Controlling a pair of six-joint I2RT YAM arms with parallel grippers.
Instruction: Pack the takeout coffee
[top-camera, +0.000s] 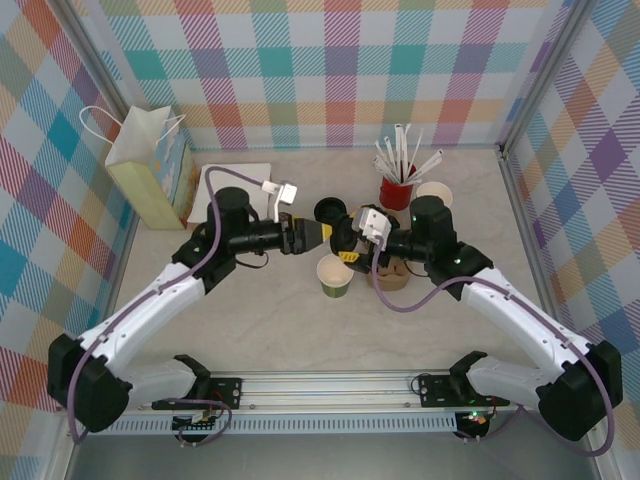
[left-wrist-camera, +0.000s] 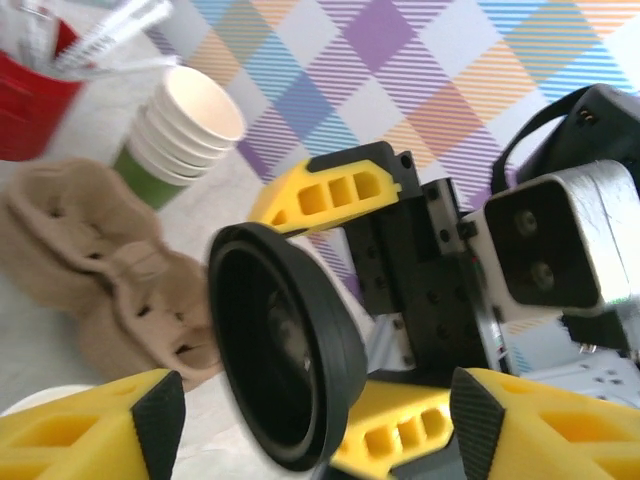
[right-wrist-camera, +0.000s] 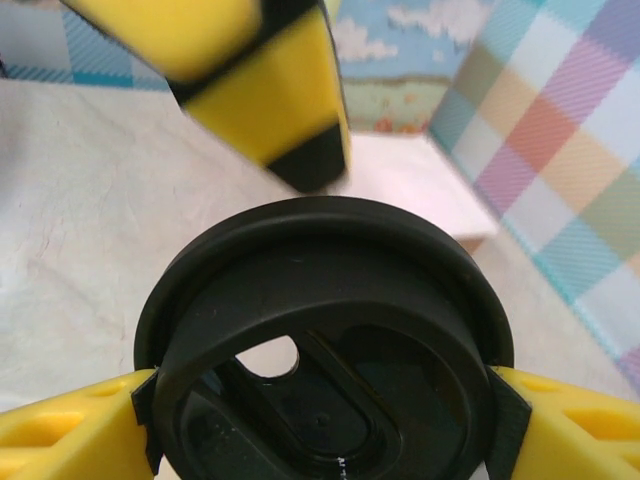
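Observation:
The olive-green paper cup (top-camera: 335, 277) stands open and upright on the table, just in front of the two grippers. Its round black lid (top-camera: 330, 213) is held on edge in the air between them. My right gripper (right-wrist-camera: 325, 420) is shut on the lid (right-wrist-camera: 320, 300), with a pad pressed against each side of the rim. My left gripper (left-wrist-camera: 318, 415) is open, and its pads stand apart from the lid (left-wrist-camera: 285, 350) on either side. In the top view the left gripper (top-camera: 322, 235) and right gripper (top-camera: 345, 238) face each other tip to tip.
A brown pulp carrier (top-camera: 392, 275) lies under the right wrist. A red cup of straws (top-camera: 396, 190) and a stack of paper cups (top-camera: 434, 193) stand behind it. A paper gift bag (top-camera: 150, 165) and a white flat box (top-camera: 235, 185) are at the back left.

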